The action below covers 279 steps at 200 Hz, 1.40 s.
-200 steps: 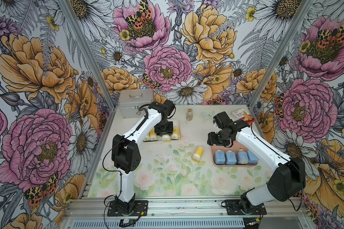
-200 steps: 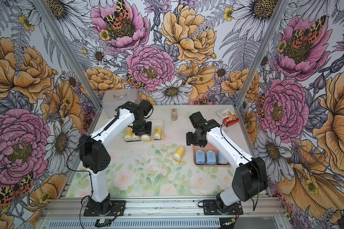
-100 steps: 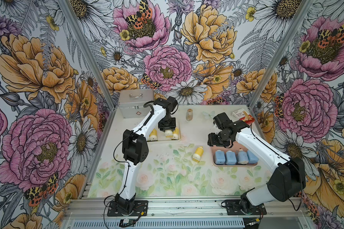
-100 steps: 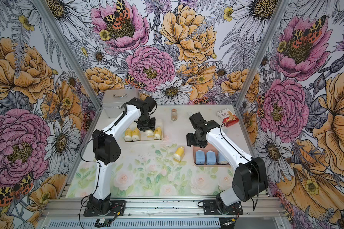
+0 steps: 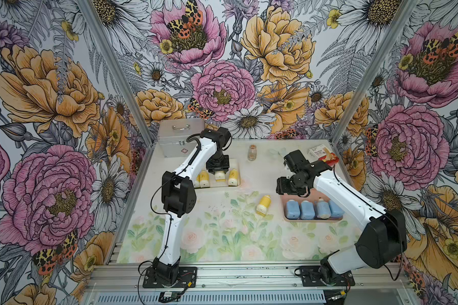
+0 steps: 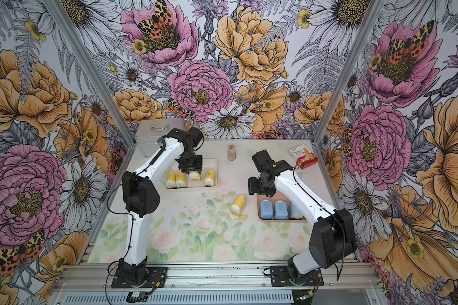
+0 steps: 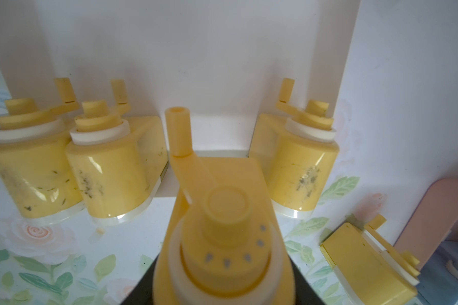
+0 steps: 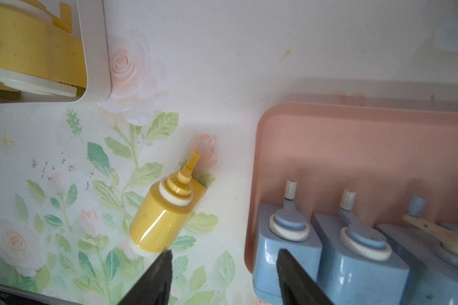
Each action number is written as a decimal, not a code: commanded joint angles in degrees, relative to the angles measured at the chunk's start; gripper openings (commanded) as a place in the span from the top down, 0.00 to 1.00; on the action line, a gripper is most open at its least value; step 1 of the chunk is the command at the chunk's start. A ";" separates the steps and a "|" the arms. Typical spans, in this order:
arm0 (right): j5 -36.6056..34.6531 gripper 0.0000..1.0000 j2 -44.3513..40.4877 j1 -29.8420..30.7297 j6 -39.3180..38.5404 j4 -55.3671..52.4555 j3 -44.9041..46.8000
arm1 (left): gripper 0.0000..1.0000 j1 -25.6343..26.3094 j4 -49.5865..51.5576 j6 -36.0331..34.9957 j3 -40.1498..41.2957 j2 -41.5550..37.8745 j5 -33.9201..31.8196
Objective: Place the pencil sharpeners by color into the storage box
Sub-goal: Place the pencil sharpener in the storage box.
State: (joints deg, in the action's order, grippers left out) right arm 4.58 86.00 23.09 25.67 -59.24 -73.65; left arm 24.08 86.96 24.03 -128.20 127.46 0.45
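Left wrist view has the left hand [image 5: 218, 172] clamped on a yellow sharpener [image 7: 222, 232], held over a gap in the white tray [image 5: 238, 169] at far left; left of that gap a pair [image 7: 109, 169] of yellow ones lies side by side in the tray, right of it a third [image 7: 296, 169]; whether the held one touches the tray floor I cannot tell; in both top views a loose yellow one [image 5: 263, 205] lies on its side on the tabletop [image 5: 222, 232] between the trays, closer to the pink tray [image 8: 354, 137] at right; four blue sharpeners [image 5: 307, 210] sit in a row along that tray's near edge; the right hand [image 8: 222, 277] hovers with fingers apart and empty, above the pink tray's far left corner, near the loose one.
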 commanded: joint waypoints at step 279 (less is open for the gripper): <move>0.30 0.35 1.96 0.41 -0.80 2.20 0.02 | 0.66 2.70 -0.39 3.83 -6.48 10.80 -0.20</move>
State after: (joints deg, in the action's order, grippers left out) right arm 4.80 87.99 23.07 25.61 -57.95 -73.65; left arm 26.41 87.15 27.07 -134.43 138.21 0.64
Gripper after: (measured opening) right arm 0.650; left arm 0.487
